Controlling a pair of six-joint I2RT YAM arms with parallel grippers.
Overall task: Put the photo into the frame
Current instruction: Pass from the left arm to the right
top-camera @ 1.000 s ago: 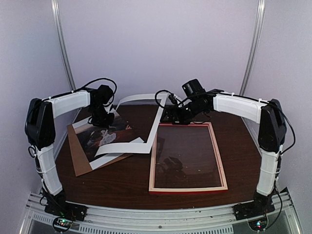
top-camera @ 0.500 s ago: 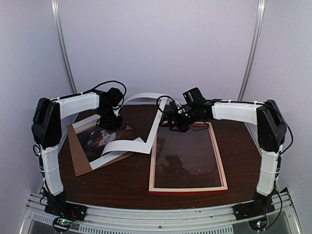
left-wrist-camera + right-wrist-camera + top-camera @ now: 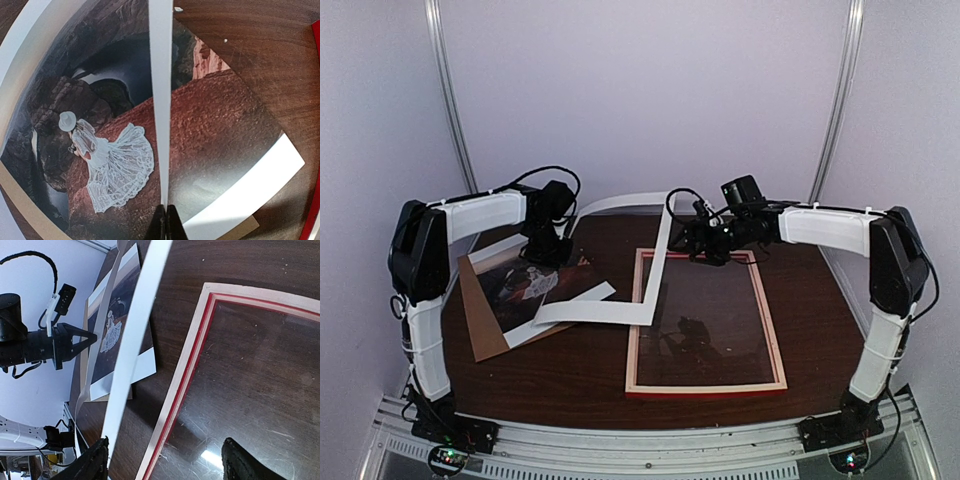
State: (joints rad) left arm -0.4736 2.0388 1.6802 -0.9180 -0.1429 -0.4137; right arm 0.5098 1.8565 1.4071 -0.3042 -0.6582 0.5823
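Two-armed uncovering: my left end effector (image 3: 165, 222) clamps the white cardboard mat (image 3: 160, 75), right end effector (image 3: 167, 465) gapes empty; next, free the dark paper photo (image 3: 210, 125).

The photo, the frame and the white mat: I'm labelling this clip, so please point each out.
the photo (image 3: 215, 130): left wrist view, reddish rock right of the figure.
the frame (image 3: 706, 387): top external view, its near rail.
the white mat (image 3: 610, 313): top external view, its near strip.

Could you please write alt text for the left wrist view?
The shut left tool pinches a strip of the white mat, seen edge-on, above the photo of a white-dressed figure on red rock.
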